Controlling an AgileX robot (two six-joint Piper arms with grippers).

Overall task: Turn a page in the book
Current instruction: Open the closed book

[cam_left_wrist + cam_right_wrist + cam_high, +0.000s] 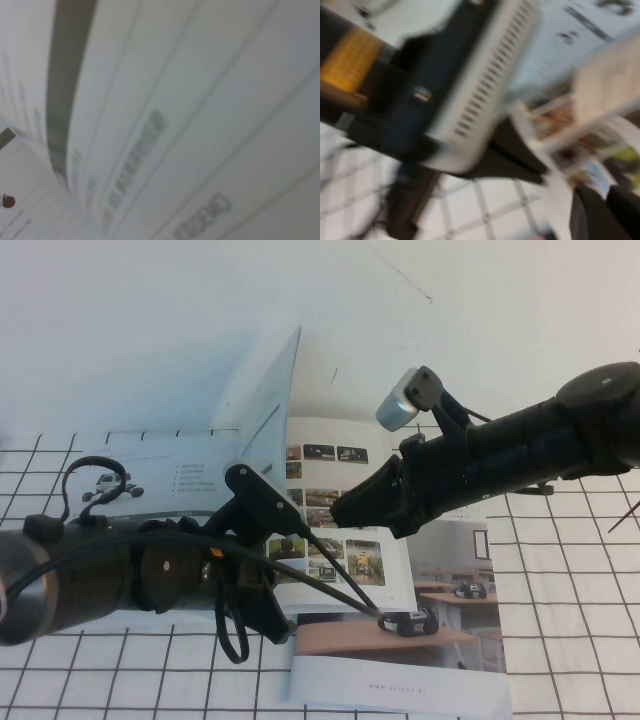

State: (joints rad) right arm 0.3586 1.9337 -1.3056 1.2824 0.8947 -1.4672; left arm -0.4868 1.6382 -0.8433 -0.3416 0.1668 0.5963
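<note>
The book (160, 475) lies open on the checked cloth in the high view. Its left leaf shows a wheeled-robot photo and fine text. Its right leaf (335, 540) carries a grid of small photos. The page (268, 390) stands nearly upright over the spine, curling left. My left gripper (258, 480) sits at the foot of the page, hidden by its own wrist mount. The page fills the left wrist view (200, 100) at very close range. My right gripper (345, 506) reaches in from the right, high over the photo-grid leaf. It is shut and empty, and its dark fingers (592, 215) show blurred.
A second booklet (450, 625) with a wooden-desk room photo lies under the book, at the front right. The white checked cloth (570, 620) covers the table. The left arm's white wrist camera (485, 85) looms close in the right wrist view.
</note>
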